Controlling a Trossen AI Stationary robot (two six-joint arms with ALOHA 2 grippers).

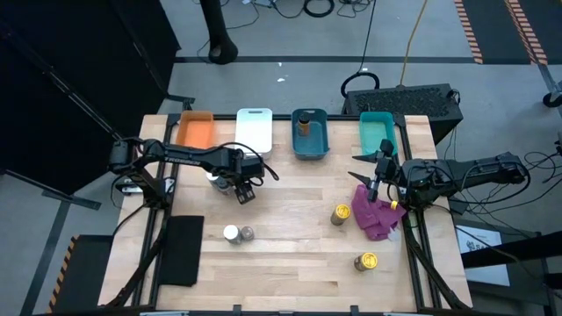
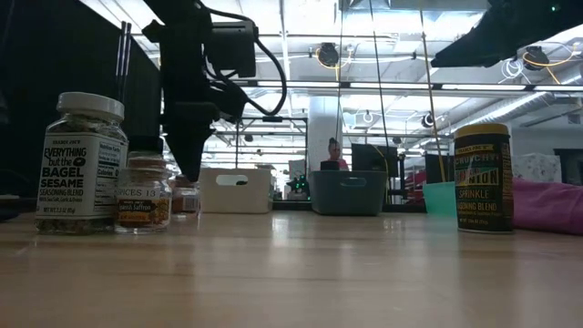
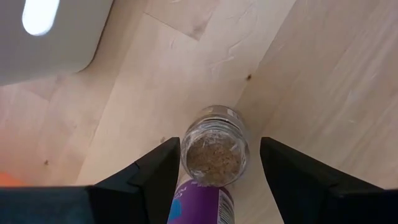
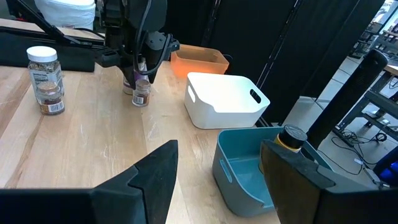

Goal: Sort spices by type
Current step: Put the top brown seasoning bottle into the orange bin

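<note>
My left gripper (image 1: 245,191) points down, open, with its fingers on either side of a small clear jar (image 3: 214,146) of brown spice, which stands on the table (image 4: 141,93). A purple-labelled jar (image 3: 202,205) stands right beside it. A white-lidded jar (image 1: 231,233) and a clear-topped jar (image 1: 248,233) stand together nearer the near edge. Two yellow-lidded jars (image 1: 341,213) (image 1: 366,261) stand on the right half. Another jar (image 1: 304,123) stands in the blue bin. My right gripper (image 1: 378,186) hovers open over the magenta cloth (image 1: 376,218). My left gripper comes from above with its fingers on either side of the clear jar. One finger (image 3: 165,168) stands right against the jar's side (image 3: 186,149), and the other shows a gap. I cannot tell whether it touches.
Orange (image 1: 195,132), white (image 1: 255,130), blue (image 1: 311,154) and teal (image 1: 378,132) bins line the far edge. A black pad (image 1: 180,250) lies at the near left. Bare wood lies in the middle between the arms.
</note>
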